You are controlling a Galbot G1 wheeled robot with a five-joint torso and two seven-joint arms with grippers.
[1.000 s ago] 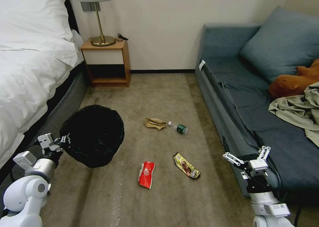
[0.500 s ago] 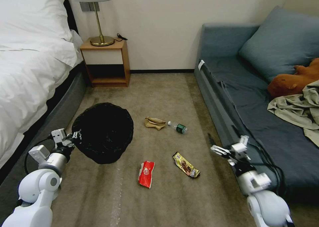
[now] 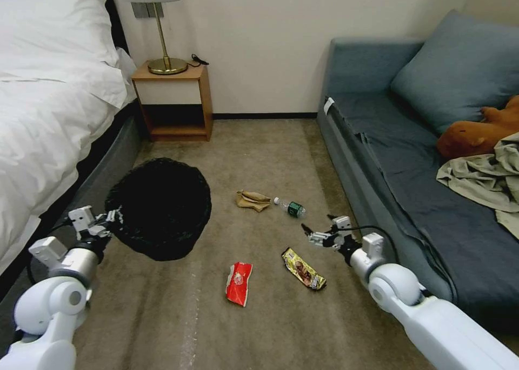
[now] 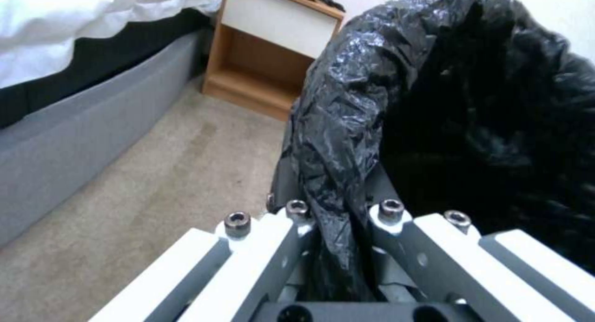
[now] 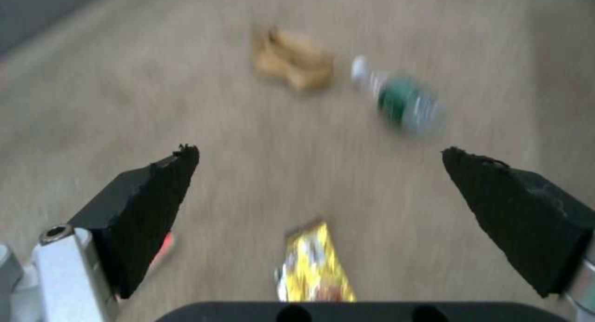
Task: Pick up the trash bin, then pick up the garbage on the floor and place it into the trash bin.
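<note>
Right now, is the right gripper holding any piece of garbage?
No, the right gripper is open and empty above the carpet, with the gold-brown snack wrapper lying below it.

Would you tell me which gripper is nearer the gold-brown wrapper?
The right. The right gripper hangs open just above the gold-brown wrapper; the left gripper is across the carpet, clamped on the trash bin rim.

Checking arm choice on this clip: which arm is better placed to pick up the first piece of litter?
The right. Its pincer is open above the carpet, near the gold-brown wrapper and the bottle. The left pincer is shut on the trash bin rim.
</note>
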